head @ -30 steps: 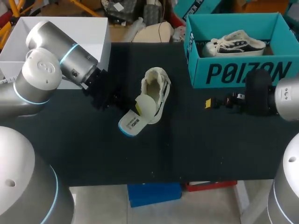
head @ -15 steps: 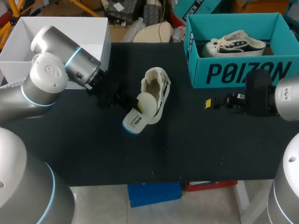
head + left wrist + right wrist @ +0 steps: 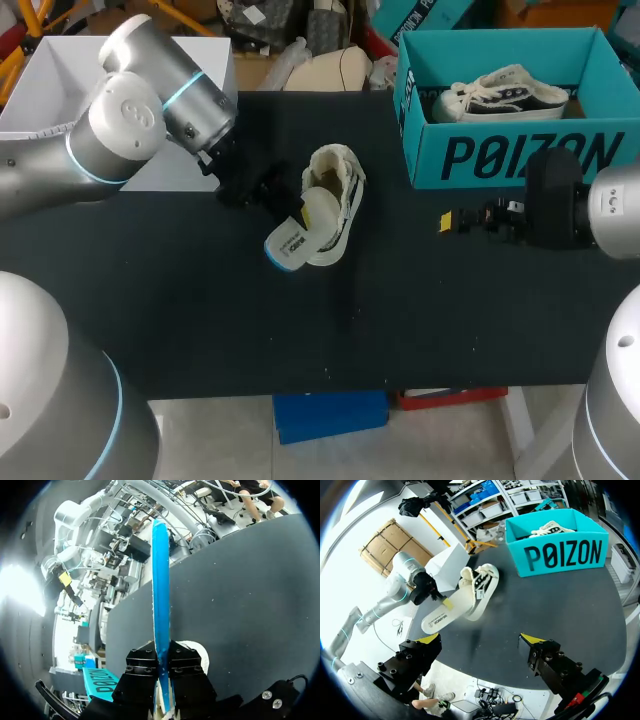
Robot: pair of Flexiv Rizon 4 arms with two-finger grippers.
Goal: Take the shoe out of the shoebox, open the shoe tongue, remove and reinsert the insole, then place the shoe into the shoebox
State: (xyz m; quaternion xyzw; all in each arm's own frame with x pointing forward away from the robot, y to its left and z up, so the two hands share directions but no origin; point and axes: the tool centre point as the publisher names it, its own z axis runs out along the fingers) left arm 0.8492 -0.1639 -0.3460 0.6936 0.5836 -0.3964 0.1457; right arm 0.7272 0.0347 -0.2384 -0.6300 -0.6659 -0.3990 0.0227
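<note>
The left arm [image 3: 130, 120] has been swung across over the last second, away from the table's [image 3: 450, 320] left side and closer to the shoebox [image 3: 520, 155]. The insole [image 3: 290, 243] has been carried with it. The insole's free end has been drawn in toward the shoe [image 3: 335, 195], and less of it now hangs out than a second ago. By the look of it, reinsertion is under way but not finished. The right arm has not been moved at all.

The shoe is found outside the shoebox, on the dark table off the box's left front corner and apart from it. A second shoe [image 3: 500, 90] is seen inside the shoebox. The shoe on the table is a pale cream low-top with dark side stripes, and its mouth is spread wide open. The insole is white on top with a blue edge, and it slants out of the shoe on the side away from the shoebox.

The left gripper [image 3: 161, 660] is closed tight on the insole's thin blue edge, with a finger pressed on each face. The right gripper [image 3: 480, 641] is held wide open and empty, just in front of the shoebox's front wall.
</note>
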